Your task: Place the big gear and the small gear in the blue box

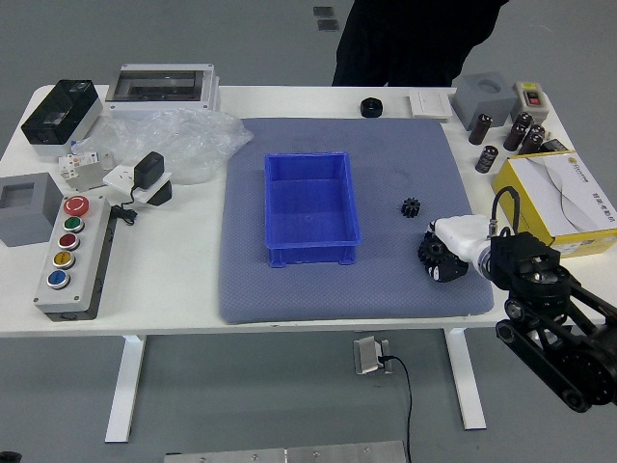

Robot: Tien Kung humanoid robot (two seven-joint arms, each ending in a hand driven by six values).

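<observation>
The right robot hand [438, 253] reaches in low over the right side of a blue-gray mat [337, 295] and has hold of the big gear [430, 248], its black fingers bent in around the dark toothed piece; how firm the grip is, and whether the gear touches the mat, cannot be told. The back of the hand is white, and a black cable loops up above the wrist. The small gear [411, 207] lies on the mat near the hand, a little farther from the robot than the big gear and between it and the blue box [310, 256]. That box sits open and upright toward the left of the mat, with both gears outside it. Farther right on the white surface [174, 289] stand a yellow box [535, 201] with a white top and several dark cylinders [488, 158]. A black round piece [371, 107] sits by the mat's far edge. On the left are a panel with colored buttons [75, 258], a gray bin [27, 207], a crumpled clear plastic bag [188, 145] partly touching the mat, and a black box [62, 113]. At the far side stands a person in dark clothing [415, 40], seen only in part.
</observation>
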